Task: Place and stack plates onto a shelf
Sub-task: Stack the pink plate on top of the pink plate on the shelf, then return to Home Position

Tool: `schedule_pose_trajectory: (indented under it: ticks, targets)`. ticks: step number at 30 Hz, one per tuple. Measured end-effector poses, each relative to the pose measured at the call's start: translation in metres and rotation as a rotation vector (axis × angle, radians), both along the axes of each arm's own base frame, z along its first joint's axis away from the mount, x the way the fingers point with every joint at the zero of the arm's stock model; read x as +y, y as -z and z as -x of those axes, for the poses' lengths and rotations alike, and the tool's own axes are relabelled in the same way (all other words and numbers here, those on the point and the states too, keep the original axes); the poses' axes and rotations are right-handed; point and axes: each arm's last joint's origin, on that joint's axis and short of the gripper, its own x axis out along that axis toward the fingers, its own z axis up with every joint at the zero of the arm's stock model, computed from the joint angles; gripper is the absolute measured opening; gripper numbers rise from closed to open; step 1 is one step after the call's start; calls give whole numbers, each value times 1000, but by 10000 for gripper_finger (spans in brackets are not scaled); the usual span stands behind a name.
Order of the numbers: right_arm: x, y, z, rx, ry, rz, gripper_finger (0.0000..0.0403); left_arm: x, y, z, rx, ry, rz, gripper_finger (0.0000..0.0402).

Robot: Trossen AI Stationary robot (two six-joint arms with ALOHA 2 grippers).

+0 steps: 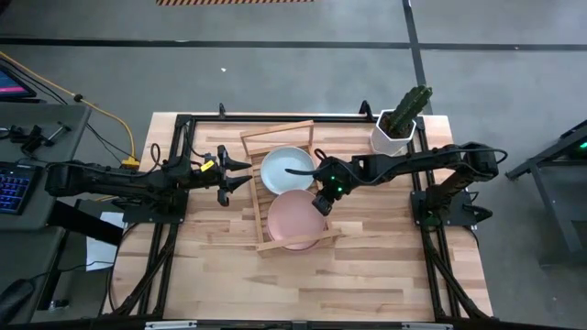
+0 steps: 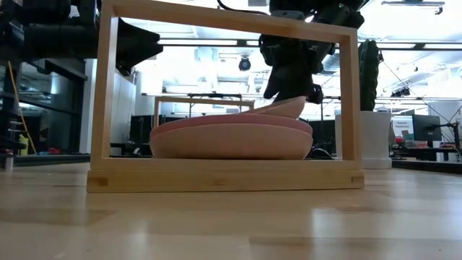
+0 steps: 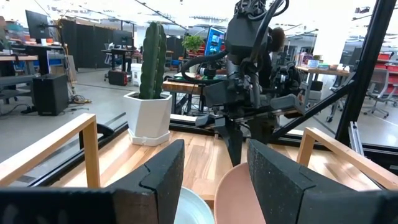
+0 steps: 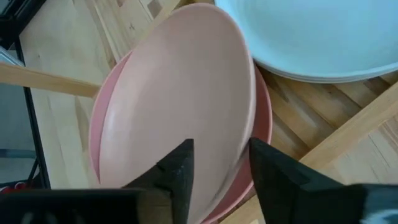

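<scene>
Light falls evenly from overhead across the high view, and the bench [image 1: 367, 275] shows only soft, short shadows under the arms. In the low view the room behind is blown out by bright ceiling strips, so the shelf [image 2: 105, 94] frame and the right claw [image 2: 292, 90] read dark against the glare, and the nearest bench surface is blurred. In both wrist views the near fingers are soft and out of focus.
</scene>
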Motion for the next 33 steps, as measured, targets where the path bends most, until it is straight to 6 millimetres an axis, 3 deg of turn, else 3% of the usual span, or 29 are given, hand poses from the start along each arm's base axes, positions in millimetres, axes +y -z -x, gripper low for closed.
schedule_pose_trajectory:
  ticks: [11,19,26,33]
  targets:
    - [2,-1,3,14,-45,-55,152,0,1,0,8,0,1,166]
    - [3,-24,11,-85,-49,-46,152,0,1,0,11,0,2,166]
    - [8,-51,30,-154,-38,151,152,0,1,0,15,0,2,166]
    - [19,-49,49,-11,-9,319,151,0,2,0,19,0,3,166]
